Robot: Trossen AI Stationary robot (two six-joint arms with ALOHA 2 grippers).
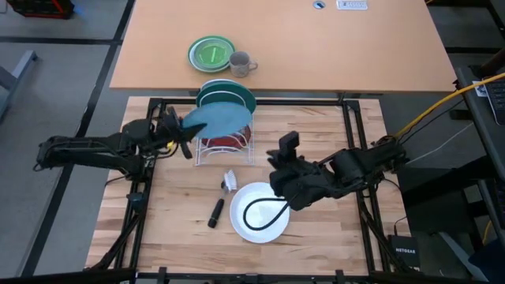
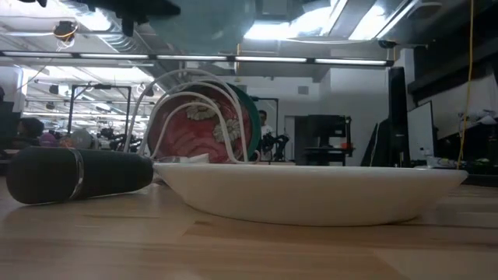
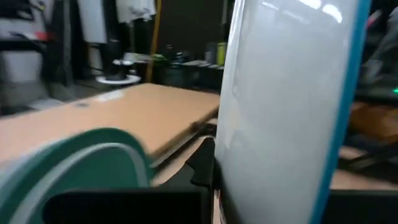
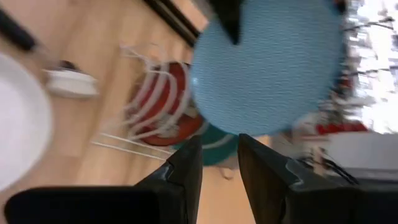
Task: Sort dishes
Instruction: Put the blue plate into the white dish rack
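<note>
The wire dish rack (image 1: 225,146) stood near the back edge of the wooden work table (image 1: 173,237), and everything else is placed from it. Nearest the front of the table, well in front of the rack, the plain white plate (image 1: 259,211) lay flat with a loop of dark cable hanging above it. A dark cylinder (image 1: 215,213) lay just beside that plate, on the left arm's side, and a small white object (image 1: 230,181) sat between the cylinder and the rack. The right gripper (image 1: 282,158) hovered above the white plate's far rim, in front of the rack and off to the right arm's side, its fingers (image 4: 186,168) parted with nothing between them. In the rack, the dark red patterned plate (image 2: 191,136) stood on edge in a front slot and the plain teal plate (image 1: 229,96) stood behind it. The left gripper (image 1: 183,126) was pinched on the rim of the light blue speckled plate (image 1: 217,118), which hung above the rack. Beyond the rack, on the farther table, sat a small green plate (image 1: 211,54) and a grey mug (image 1: 241,64).
</note>
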